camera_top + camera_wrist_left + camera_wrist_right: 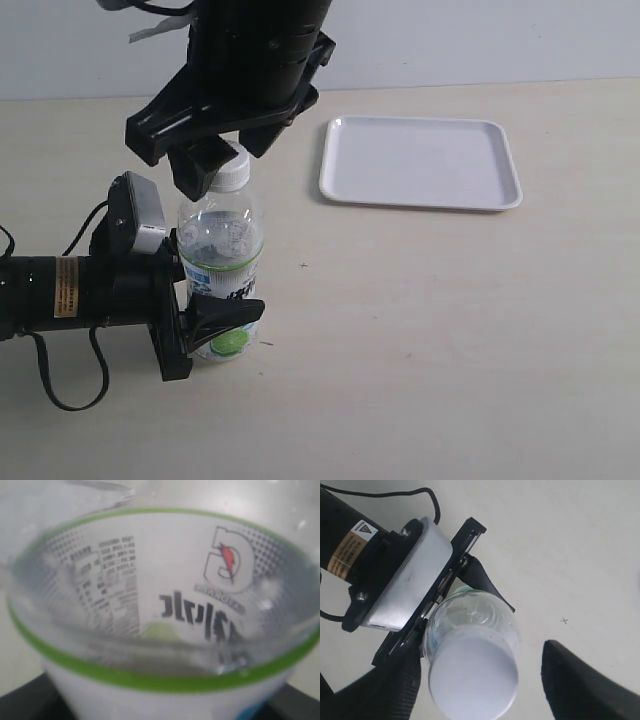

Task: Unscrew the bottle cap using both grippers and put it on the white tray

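Two black robot hands are at one small clear plastic drink bottle, which stands upright on the pale beige tabletop, left of the middle in the exterior view. The left hand reaches in level from the left side and is clamped on the lower part of the bottle, over its white, blue and green label. One of its dark fingers lies across the front of the label, just above a green lime picture. A grey camera block sits on top of this hand's cylindrical body, and a black cable loops on the tabletop below it. The left wrist view is filled by the label seen from close up, with its green bands and dark characters.

The right hand hangs from a large black arm directly over the bottle's neck. Its jaws stand wide on either side of the small round white plastic screw cap, which sits on the neck. In the right wrist view one finger is just beside the cap and the other is clearly apart from it.

The flat rectangular white plastic tray lies on the tabletop well apart from the bottle, towards the far right, with nothing in it.
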Robot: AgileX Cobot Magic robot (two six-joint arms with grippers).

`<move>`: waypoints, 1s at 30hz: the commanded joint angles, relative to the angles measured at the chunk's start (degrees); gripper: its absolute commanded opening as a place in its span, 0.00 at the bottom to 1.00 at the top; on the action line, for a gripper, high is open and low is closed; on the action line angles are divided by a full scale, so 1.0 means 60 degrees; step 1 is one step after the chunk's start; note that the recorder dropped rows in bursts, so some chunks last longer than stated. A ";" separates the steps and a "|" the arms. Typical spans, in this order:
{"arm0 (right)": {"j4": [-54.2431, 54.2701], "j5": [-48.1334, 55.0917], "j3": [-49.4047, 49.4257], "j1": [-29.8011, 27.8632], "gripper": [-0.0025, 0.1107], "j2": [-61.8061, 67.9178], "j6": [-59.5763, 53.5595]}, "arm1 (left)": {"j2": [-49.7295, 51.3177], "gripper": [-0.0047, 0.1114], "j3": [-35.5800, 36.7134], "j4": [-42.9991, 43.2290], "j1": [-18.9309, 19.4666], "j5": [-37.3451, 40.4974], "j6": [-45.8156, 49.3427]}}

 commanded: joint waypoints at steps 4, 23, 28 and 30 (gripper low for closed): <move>-0.0060 -0.0030 0.0003 0.0020 0.59 0.0027 -0.0108 | -0.0065 0.04 0.0000 -0.0127 -0.0073 -0.0212 0.0036; -0.0060 0.0265 0.0003 0.0020 0.41 -0.0171 -0.0068 | -0.0065 0.04 0.0000 -0.0127 -0.0073 -0.0212 0.0036; -0.0034 0.0246 0.0003 0.0020 0.20 -0.0171 -0.0068 | -0.0065 0.04 0.0000 -0.0127 -0.0073 -0.0212 0.0036; -0.0034 0.0246 0.0003 0.0020 0.10 -0.0171 -0.0146 | -0.0065 0.04 0.0000 -0.0127 -0.0073 -0.0212 0.0036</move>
